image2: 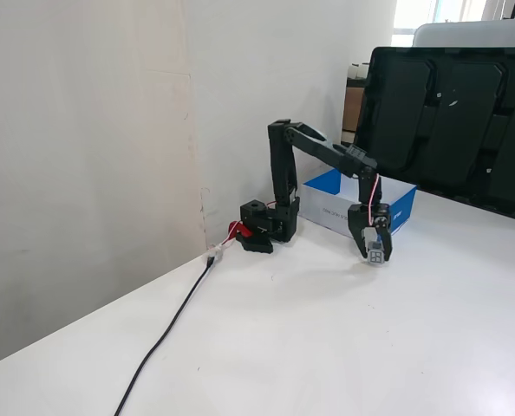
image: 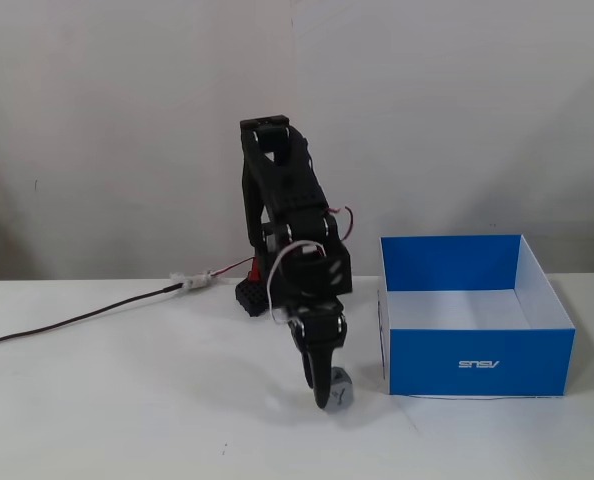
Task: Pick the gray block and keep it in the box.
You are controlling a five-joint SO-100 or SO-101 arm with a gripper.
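Note:
The gray block (image: pixel 340 388) is a small cube with a Y-like mark, low at the table surface just left of the box. My gripper (image: pixel 329 392) points straight down with its black fingers on both sides of the block, closed against it. In the other fixed view the block (image2: pixel 375 256) sits between the two fingers (image2: pixel 360 245) of the gripper (image2: pixel 374 256). The box (image: pixel 477 363) is blue outside and white inside, and it holds nothing. It also shows behind the arm in the other fixed view (image2: pixel 325 184).
The arm's base (image2: pixel 259 230) stands by the wall with a dark cable (image2: pixel 166 334) running forward over the white table. A large black panel (image2: pixel 448 121) stands behind the box. The cable also crosses the table's left side (image: pixel 77 320).

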